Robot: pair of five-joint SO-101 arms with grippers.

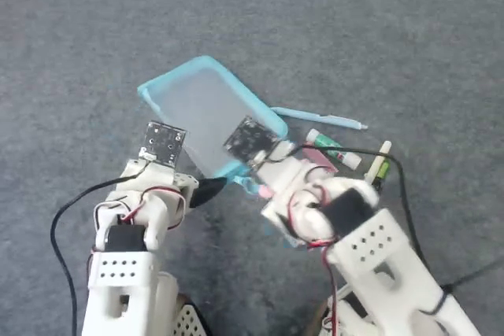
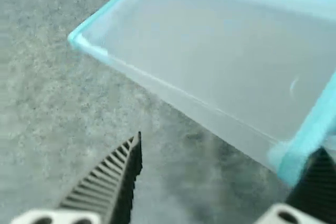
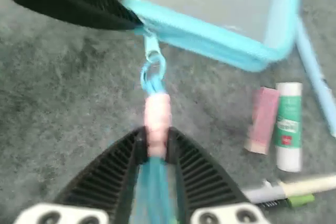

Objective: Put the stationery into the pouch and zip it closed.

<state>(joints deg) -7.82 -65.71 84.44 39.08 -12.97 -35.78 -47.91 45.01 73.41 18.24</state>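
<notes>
The translucent pouch (image 1: 206, 112) with a light-blue zip edge lies mid-table. My right gripper (image 3: 156, 148) is shut on the pink and blue zipper pull (image 3: 156, 111) at the pouch's near corner. My left gripper (image 2: 218, 182) is open at that same corner (image 2: 299, 156), with one finger (image 2: 118, 177) over the carpet and the other finger (image 3: 73, 1) against the zip edge. To the right of the pouch, outside it, lie a blue pen (image 1: 319, 118), a glue stick (image 3: 287, 127), a pink eraser (image 3: 261, 120) and a green-tipped marker (image 3: 294, 190).
Everything rests on grey carpet (image 1: 87, 60). Both arms come in from the near edge, the left one (image 1: 130, 249) and the right one (image 1: 378, 249). Open carpet stretches to the left of the pouch and behind it.
</notes>
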